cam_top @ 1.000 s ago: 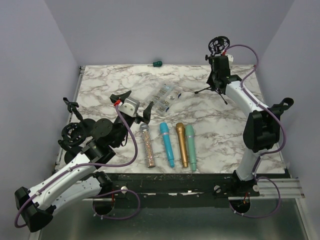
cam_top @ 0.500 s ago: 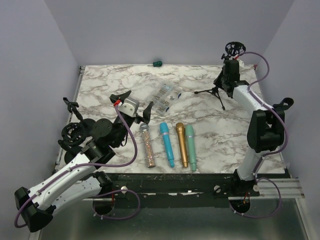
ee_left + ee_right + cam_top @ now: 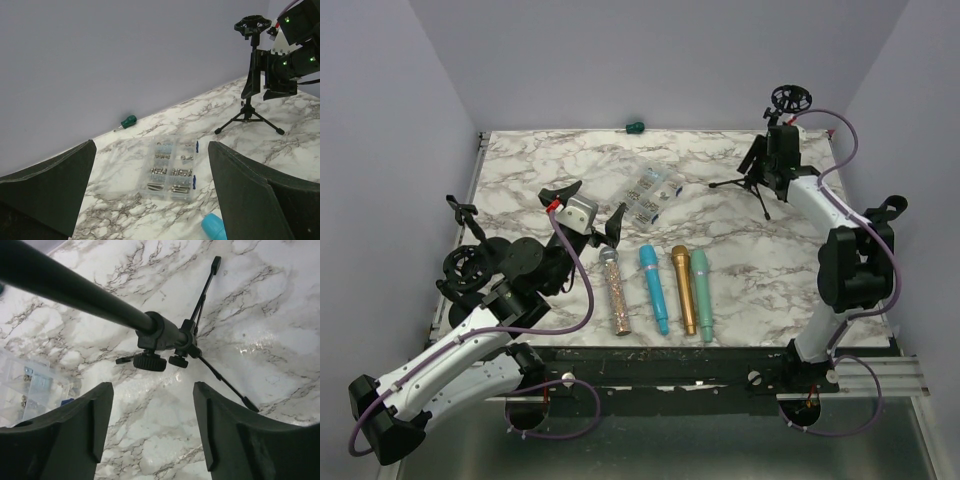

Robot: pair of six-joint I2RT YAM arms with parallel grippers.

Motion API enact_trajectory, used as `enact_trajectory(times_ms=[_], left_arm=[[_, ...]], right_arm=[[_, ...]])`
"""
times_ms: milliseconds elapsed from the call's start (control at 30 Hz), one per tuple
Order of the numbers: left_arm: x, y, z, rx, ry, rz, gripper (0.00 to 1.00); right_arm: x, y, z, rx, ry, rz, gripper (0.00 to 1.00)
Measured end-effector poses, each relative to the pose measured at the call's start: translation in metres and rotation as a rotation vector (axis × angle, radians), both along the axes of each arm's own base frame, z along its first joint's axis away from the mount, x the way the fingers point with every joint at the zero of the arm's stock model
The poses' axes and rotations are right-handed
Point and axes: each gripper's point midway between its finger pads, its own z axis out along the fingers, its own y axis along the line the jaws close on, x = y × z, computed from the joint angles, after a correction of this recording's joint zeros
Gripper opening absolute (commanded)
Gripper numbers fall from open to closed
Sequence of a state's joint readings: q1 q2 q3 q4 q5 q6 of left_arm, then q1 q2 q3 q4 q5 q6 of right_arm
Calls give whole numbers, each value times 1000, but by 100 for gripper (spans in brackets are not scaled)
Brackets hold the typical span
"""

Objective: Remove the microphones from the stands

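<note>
The black tripod stand (image 3: 752, 184) stands at the table's back right, its ring holder (image 3: 790, 97) empty on top. Several microphones lie side by side near the front: glitter (image 3: 616, 295), blue (image 3: 654, 288), gold (image 3: 683, 288) and teal (image 3: 701, 292). My right gripper (image 3: 767, 160) is open beside the stand's pole (image 3: 75, 290), with only marble between its fingers (image 3: 95, 425). My left gripper (image 3: 592, 205) hangs open over the left middle, holding nothing. In the left wrist view the stand (image 3: 248, 107) and the tip of the blue microphone (image 3: 215, 227) show.
A clear screw box (image 3: 653, 195) lies mid-table, also in the left wrist view as the box (image 3: 170, 170). A green screwdriver (image 3: 635, 126) rests at the back wall. A second black ring mount (image 3: 470, 265) sits by the left arm.
The right arm moved the top of the stand to the right, and the stand now rests on its legs. The right jaws have opened off the pole. The left arm has not moved.
</note>
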State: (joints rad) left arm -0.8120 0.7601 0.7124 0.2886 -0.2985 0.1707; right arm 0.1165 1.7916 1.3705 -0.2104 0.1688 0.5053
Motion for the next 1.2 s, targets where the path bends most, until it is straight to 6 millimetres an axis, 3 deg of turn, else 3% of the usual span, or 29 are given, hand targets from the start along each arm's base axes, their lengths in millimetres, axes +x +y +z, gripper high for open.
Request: enact_trajectory(times_ms=[200, 467, 833, 967, 1200], left_arm=[[1, -1, -2, 4, 5, -1, 98], [2, -3, -3, 5, 10, -5, 98], [1, -3, -3, 3, 10, -6, 99], [1, -3, -3, 3, 10, -6, 99], [1, -3, -3, 3, 10, -6, 99]], right_arm=[[-14, 0, 25, 11, -32, 4, 88], [-35, -5, 102, 24, -192, -6, 88], [-11, -51, 215, 14, -399, -124, 76], [4, -60, 219, 21, -406, -136, 72], [21, -50, 160, 50, -281, -99, 72]])
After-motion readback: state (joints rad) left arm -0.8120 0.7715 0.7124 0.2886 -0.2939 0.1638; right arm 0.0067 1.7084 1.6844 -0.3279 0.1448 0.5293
